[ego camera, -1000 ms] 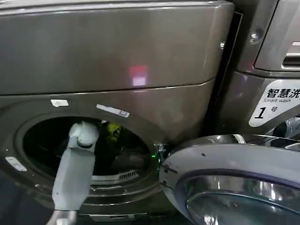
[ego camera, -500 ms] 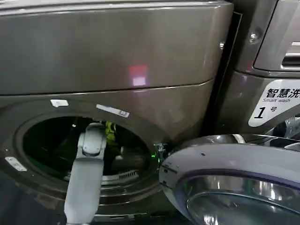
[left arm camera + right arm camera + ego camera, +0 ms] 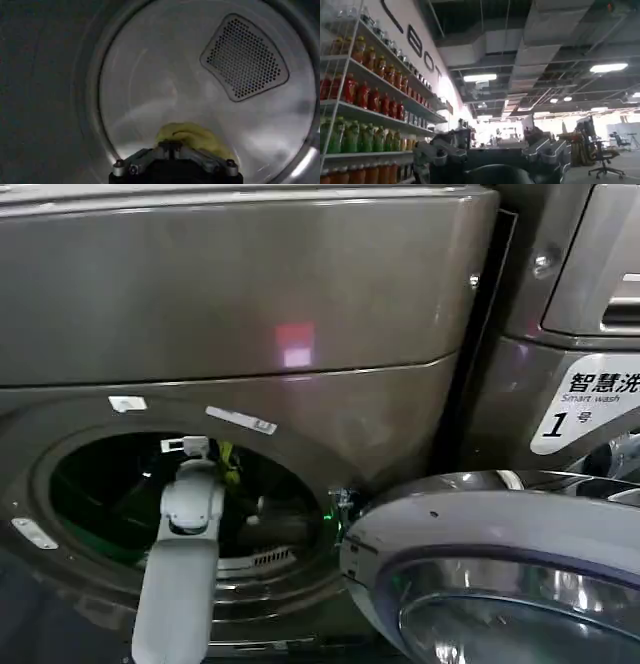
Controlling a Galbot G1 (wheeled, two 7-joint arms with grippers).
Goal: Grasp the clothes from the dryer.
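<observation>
The fingers of the left gripper [image 3: 172, 150] are closed. A yellow-green piece of the clothes [image 3: 192, 137] is seen just beyond them, inside the drum of the dryer [image 3: 250, 314]. The right gripper [image 3: 490, 160] is held apart, facing shelves of bottles [image 3: 365, 100].

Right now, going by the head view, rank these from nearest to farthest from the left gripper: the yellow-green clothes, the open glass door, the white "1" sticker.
From the left gripper, inside the dryer porthole:
1. Yellow-green clothes, just beside it in the drum.
2. Open glass door, swung out to the robot's right, below the porthole's edge.
3. White "1" sticker, far right.
</observation>
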